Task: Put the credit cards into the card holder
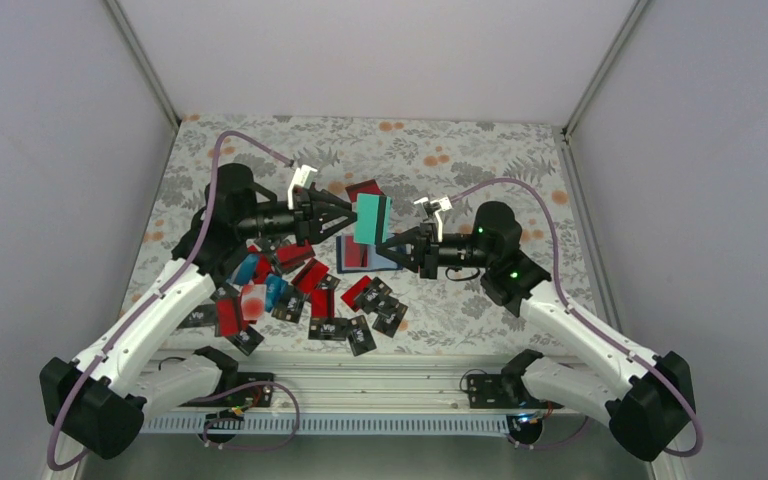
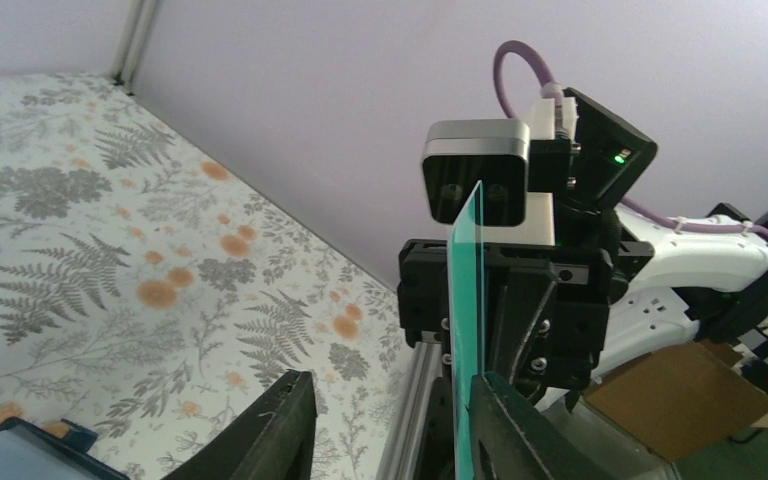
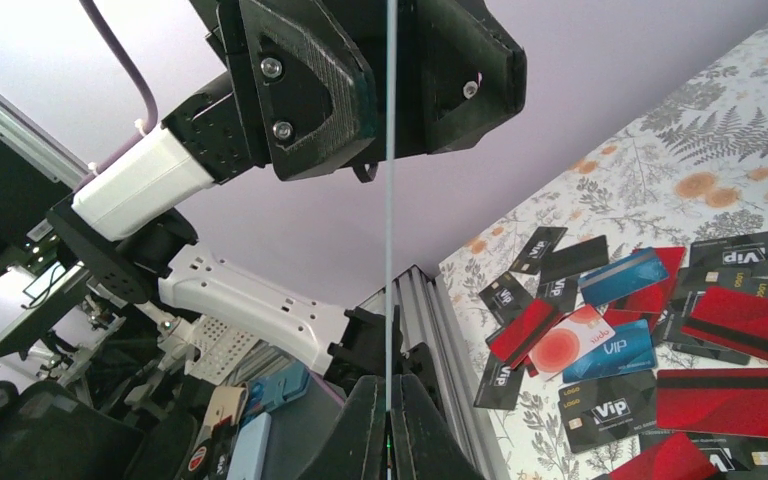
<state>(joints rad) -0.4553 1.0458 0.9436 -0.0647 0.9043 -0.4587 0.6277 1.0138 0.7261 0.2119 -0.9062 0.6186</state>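
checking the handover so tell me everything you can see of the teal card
Thin, flat, plastic-looking teal card, with a dark stripe on the face seen from above. It stands on edge in the air above the floral table, between the two arms. The right hand is shut on one end; the fingers of the left hand stand apart around the other end, one seemingly against it.

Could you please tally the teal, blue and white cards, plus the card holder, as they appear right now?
Teal card: 1
Blue cards: 2
White card with a red circle: 1
Card holder: 1
Total: 5
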